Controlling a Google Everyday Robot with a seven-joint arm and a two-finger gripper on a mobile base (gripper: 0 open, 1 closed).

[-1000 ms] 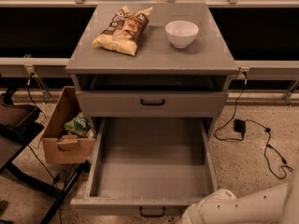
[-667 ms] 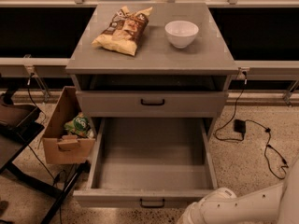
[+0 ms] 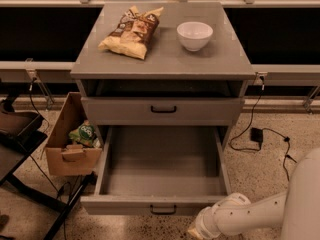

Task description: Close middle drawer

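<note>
Floor: speckled stone under a grey cabinet (image 3: 162,66).
Middle drawer (image 3: 162,164): pulled far out toward the camera; low flat front, small black handle (image 3: 163,210).
Cabinet top: chip bag (image 3: 131,31) at left, white bowl (image 3: 194,35) toward the right.
Left side: cardboard box (image 3: 70,144) just beside the drawer.
Arm (image 3: 250,216): white, reaching leftward from the lower right corner.
Gripper (image 3: 196,231): at the bottom edge, below the front's right half; spread or pressed together cannot be told.

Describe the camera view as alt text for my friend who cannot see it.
The middle drawer of a grey cabinet stands pulled out and empty, with the robot's claw low at the picture's bottom edge, right of the drawer's handle. A chip bag and a white bowl sit on the cabinet top; a cardboard box stands left.
</note>
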